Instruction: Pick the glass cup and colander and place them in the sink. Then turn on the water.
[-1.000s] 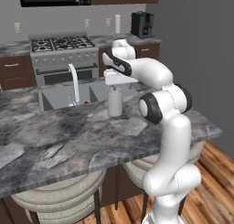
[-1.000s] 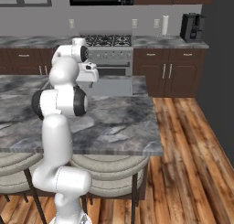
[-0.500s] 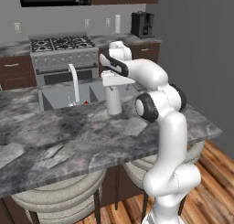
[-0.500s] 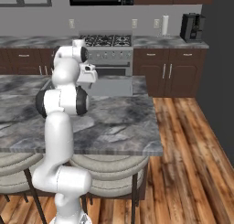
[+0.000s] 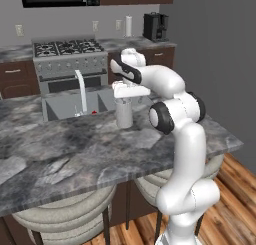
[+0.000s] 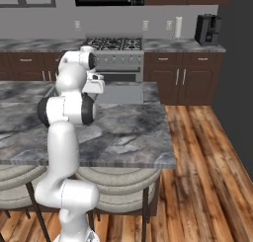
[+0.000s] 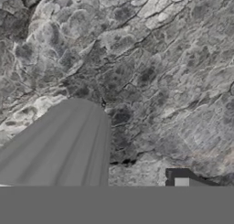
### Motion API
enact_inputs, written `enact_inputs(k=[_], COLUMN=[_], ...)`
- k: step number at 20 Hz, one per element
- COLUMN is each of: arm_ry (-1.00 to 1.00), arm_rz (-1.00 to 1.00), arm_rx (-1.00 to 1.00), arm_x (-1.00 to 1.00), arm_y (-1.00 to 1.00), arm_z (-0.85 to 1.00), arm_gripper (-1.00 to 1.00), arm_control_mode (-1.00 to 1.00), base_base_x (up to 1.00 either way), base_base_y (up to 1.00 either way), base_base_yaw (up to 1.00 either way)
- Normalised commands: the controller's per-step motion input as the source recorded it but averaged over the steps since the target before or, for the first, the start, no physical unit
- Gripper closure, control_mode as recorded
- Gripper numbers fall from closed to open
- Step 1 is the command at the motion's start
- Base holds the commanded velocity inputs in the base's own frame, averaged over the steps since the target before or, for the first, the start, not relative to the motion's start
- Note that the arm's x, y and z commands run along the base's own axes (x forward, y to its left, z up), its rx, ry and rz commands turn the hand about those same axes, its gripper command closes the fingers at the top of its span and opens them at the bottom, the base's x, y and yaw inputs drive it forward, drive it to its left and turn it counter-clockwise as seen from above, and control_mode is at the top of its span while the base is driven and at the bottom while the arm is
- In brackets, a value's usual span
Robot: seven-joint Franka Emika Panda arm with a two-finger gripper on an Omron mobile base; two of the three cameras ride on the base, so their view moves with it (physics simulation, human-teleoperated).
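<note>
The glass cup [image 5: 124, 116] stands upright on the marble counter, just in front of the sink [image 5: 65, 108]. My gripper [image 5: 123, 100] hangs straight over it, fingers down around its rim. In the hand view the ribbed cup [image 7: 59, 145] fills the lower left. One fingertip [image 7: 182, 182] shows to its right, with a gap of bare counter between them, so the jaws stand open. The other fingertip is hidden. The colander is out of view. No water falls from the pale faucet [image 5: 80, 89].
A small red thing [image 5: 95, 112] lies in the basin near the cup's side. The stove [image 5: 67, 51], a paper roll [image 5: 128, 25] and a coffee machine [image 5: 155, 26] line the back wall. The counter [image 6: 133, 132] ends at the right, with stools [image 6: 118, 186] below.
The hand has come down a little over the glass cup and the arm has leaned slightly towards the sink. The cup has moved slightly to the left.
</note>
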Motion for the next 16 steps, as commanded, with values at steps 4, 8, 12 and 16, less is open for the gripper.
enact_inputs(k=[4, 8, 12, 16], arm_ry=[0.12, 0.19, 0.06, -0.03], arm_rz=[0.00, 0.00, 0.00, -0.03], arm_rx=[0.02, 0.03, 0.00, -0.05], arm_x=[-0.11, -0.27, -0.45, -0.25], arm_y=[0.00, -0.01, 0.17, 0.07], arm_z=[-0.49, -0.62, -0.52, 0.06], arm_gripper=[1.00, 1.00, 1.00, 1.00], arm_control_mode=[-1.00, -1.00, -1.00, -1.00], base_base_x=[0.00, 0.00, 0.00, 0.00], base_base_y=[0.00, 0.00, 0.00, 0.00], base_base_yaw=[0.00, 0.00, 0.00, 0.00])
